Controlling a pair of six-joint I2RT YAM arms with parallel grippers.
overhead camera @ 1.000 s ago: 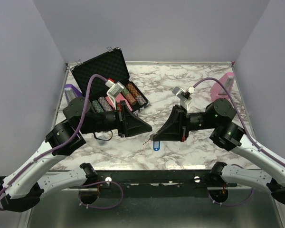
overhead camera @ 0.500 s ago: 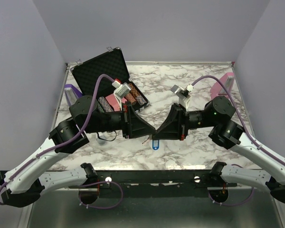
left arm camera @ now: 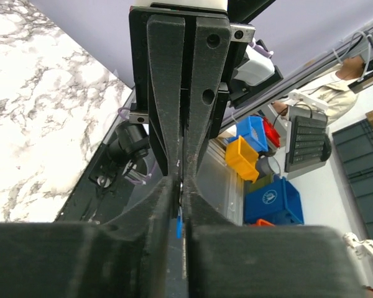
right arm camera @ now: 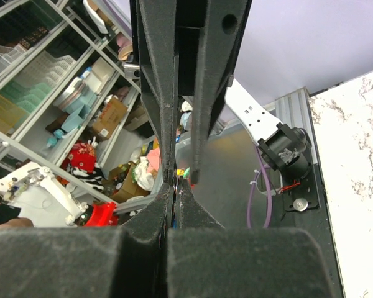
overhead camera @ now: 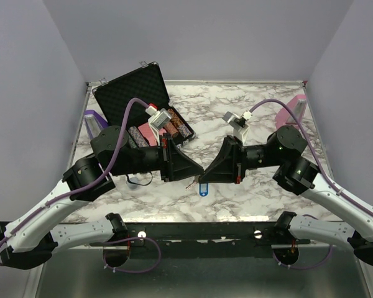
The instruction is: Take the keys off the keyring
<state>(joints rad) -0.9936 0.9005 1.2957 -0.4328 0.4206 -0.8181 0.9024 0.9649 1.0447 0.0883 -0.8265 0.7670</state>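
Both grippers meet tip to tip over the front middle of the marble table (overhead camera: 248, 192). My right gripper (overhead camera: 207, 173) is shut on the keyring's thin metal ring, and its blue oval tag (overhead camera: 203, 190) hangs just below the tips. The small silver key (overhead camera: 190, 184) sticks out down and to the left, under my left gripper (overhead camera: 201, 172). In the left wrist view my left gripper (left arm camera: 181, 186) is nearly shut on a thin metal piece at its tips, and a sliver of the blue tag (left arm camera: 179, 225) shows through the slit. In the right wrist view my right gripper (right arm camera: 174, 186) is pressed shut.
An open black poker chip case (overhead camera: 133, 93) with rows of chips (overhead camera: 171, 127) stands at the back left, right behind my left arm. A pink object (overhead camera: 295, 108) stands at the back right edge, and a purple one (overhead camera: 93, 121) at the left edge.
My left gripper has swung right to meet the right gripper's tips, opened a little and closed again. The right gripper, tag and key have barely moved.
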